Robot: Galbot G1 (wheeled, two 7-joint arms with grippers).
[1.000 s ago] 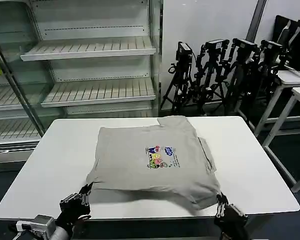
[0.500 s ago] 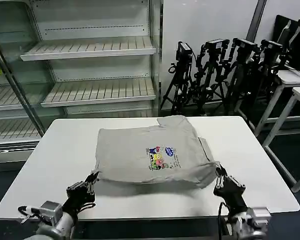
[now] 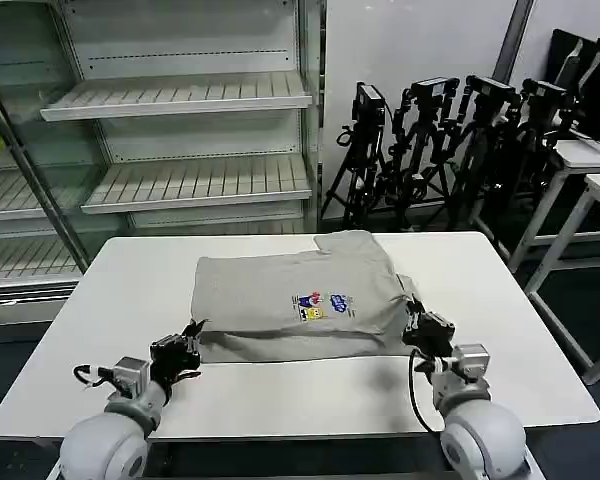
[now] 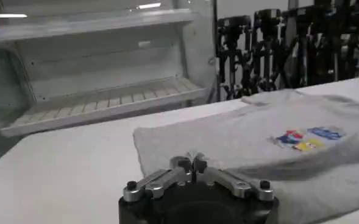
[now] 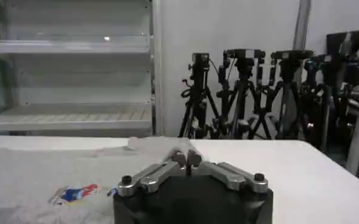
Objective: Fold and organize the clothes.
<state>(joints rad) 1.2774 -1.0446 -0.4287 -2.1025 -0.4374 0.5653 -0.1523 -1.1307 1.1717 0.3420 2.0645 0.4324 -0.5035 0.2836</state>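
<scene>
The clothes are one light grey shirt (image 3: 300, 285) with a small multicoloured print (image 3: 320, 305), lying on the white table (image 3: 130, 290) with its collar at the far side. Its near part is doubled back over itself. My left gripper (image 3: 187, 346) is shut on the near left corner of that folded layer. My right gripper (image 3: 416, 325) is shut on the near right corner. In the left wrist view the shut gripper (image 4: 192, 163) pinches grey fabric, and the shirt (image 4: 258, 137) spreads beyond it. In the right wrist view the shut gripper (image 5: 186, 159) is at the shirt's right edge.
A glass-fronted shelf unit (image 3: 180, 100) stands behind the table on the left. Black tripods (image 3: 450, 140) crowd the back right, and further white tables (image 3: 590, 170) stand at the right. Bare tabletop lies on both sides of the shirt and along the front edge (image 3: 300, 425).
Both grippers have moved away from me with the shirt's hem, folding the lower part over. The shirt now covers less of the table.
</scene>
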